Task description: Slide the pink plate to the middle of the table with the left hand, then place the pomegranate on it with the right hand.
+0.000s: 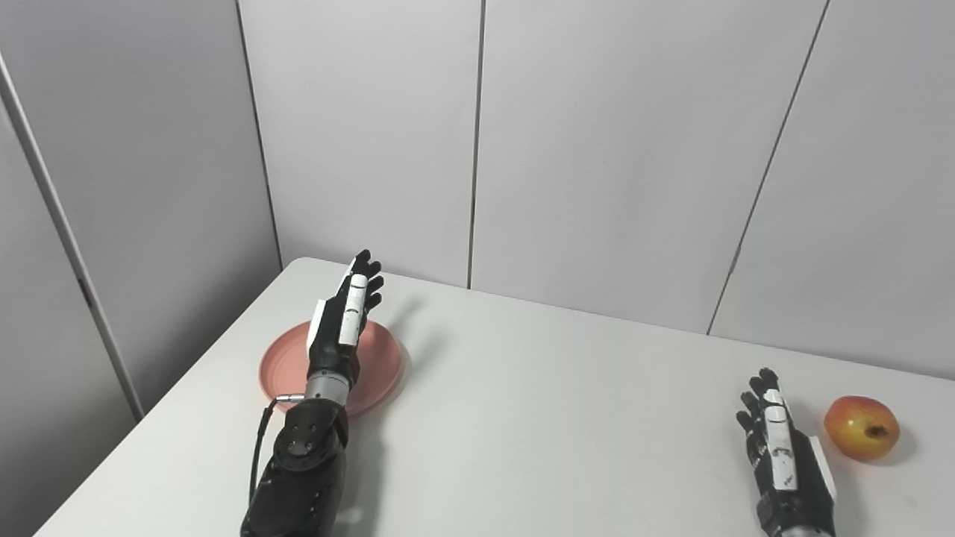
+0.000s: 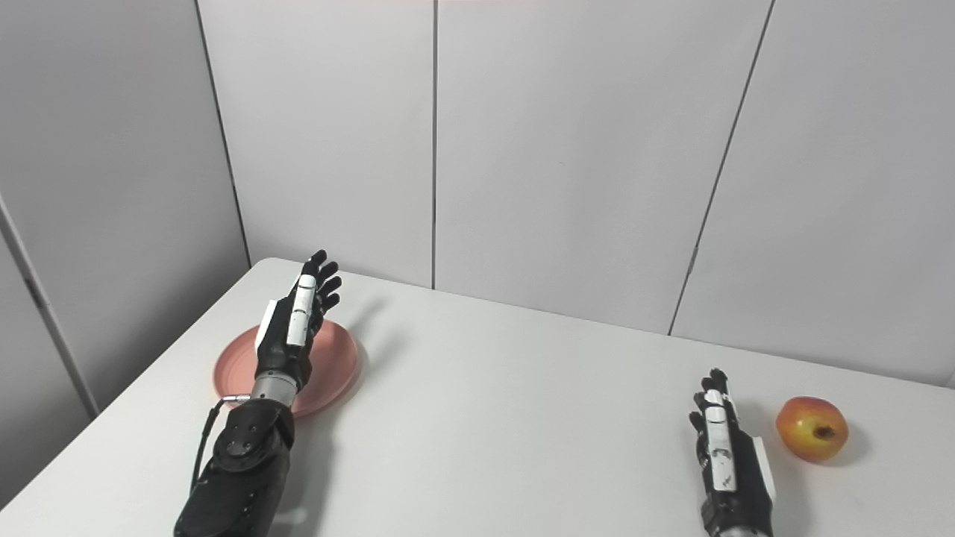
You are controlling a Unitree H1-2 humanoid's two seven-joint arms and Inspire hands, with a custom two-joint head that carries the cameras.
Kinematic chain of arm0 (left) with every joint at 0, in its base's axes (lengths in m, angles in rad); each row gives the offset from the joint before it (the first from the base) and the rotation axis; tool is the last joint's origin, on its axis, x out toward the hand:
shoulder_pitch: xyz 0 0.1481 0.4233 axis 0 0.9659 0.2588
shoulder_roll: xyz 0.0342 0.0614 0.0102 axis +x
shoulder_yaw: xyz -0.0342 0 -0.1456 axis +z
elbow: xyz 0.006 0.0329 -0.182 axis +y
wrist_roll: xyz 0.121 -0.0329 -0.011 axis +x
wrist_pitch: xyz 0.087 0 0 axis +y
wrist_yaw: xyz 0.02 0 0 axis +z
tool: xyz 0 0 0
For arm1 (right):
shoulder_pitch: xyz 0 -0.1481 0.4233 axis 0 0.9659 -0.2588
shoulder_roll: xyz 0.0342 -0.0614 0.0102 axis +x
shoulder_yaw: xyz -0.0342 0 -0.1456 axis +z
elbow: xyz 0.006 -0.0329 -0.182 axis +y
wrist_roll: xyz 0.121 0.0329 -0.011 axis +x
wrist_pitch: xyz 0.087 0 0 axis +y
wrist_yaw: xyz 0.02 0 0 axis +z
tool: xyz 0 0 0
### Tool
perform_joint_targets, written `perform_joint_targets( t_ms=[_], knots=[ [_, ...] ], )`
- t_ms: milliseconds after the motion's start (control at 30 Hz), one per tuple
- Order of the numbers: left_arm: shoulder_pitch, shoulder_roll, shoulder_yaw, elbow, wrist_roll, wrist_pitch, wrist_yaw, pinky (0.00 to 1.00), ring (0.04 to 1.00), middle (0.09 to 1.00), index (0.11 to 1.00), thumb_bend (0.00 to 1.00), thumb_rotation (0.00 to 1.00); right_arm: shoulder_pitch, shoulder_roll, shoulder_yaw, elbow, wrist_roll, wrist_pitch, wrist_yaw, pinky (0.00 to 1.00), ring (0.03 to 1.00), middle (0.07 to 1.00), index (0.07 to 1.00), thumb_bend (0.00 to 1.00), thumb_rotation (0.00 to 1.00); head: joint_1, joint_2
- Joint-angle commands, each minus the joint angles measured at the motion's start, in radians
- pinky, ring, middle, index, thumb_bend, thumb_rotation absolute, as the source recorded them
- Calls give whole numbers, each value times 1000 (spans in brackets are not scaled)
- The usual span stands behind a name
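- On white tabletop (image 1: 537, 418), far-left corner area: pink plate (image 1: 380, 365), flat, well left of the middle, partly covered by the arm crossing it.
- Left hand (image 1: 345, 317) raised above the plate's far half, edge-on, fingers (image 1: 358, 294) stretched toward the back wall, slightly spread; released, holding nothing. Contact with plate not discernible from either view.
- Shadow of left hand cast on tabletop just right of the plate.
- Left forearm entering from bottom edge, black casing, thin cable looped beside the wrist.
- Near right edge of tabletop: pomegranate (image 1: 861, 427), red-yellow, resting on its side with dark calyx facing the camera; well apart from the plate.
- Right hand (image 1: 780, 447) low near the tabletop, just left of pomegranate, apart from it; fingers extended forward, loosely together, empty and unclenched.
- Behind: grey wall panels (image 1: 597, 149) with vertical seams.
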Motion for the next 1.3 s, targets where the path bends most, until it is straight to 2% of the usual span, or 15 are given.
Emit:
perform_joint_targets(
  t_ms=[0, 200, 533, 800, 1267],
  knots=[
    [-60, 45, 7, -30, 23, -32, 16, 921, 910, 911, 902, 619, 1000, 1, 11, -1, 17, 5, -49, -2, 1000, 996, 1000, 1000, 425, 942, 0, 2],
    [-59, 88, 13, -35, 19, 1, 15, 928, 906, 909, 901, 638, 1000, 3, 10, 0, 10, 11, -44, 7, 1000, 1000, 1000, 1000, 417, 955, 7, 4],
    [-51, 151, 27, -30, 6, 18, -8, 862, 865, 866, 858, 649, 1000, -3, 11, -6, 24, 22, -55, 12, 1000, 1000, 1000, 1000, 410, 958, 17, 1],
    [-35, 185, 41, -54, -6, 75, -23, 835, 846, 846, 839, 661, 1000, -7, 7, -7, 31, 22, -64, 16, 1000, 1000, 1000, 1000, 405, 966, 25, 1],
    [-4, 206, 50, -34, -17, 47, -66, 810, 844, 856, 855, 615, 1000, -15, 4, -8, 39, 26, -67, 15, 1000, 1000, 1000, 1000, 400, 965, 36, 11]
  ],
)
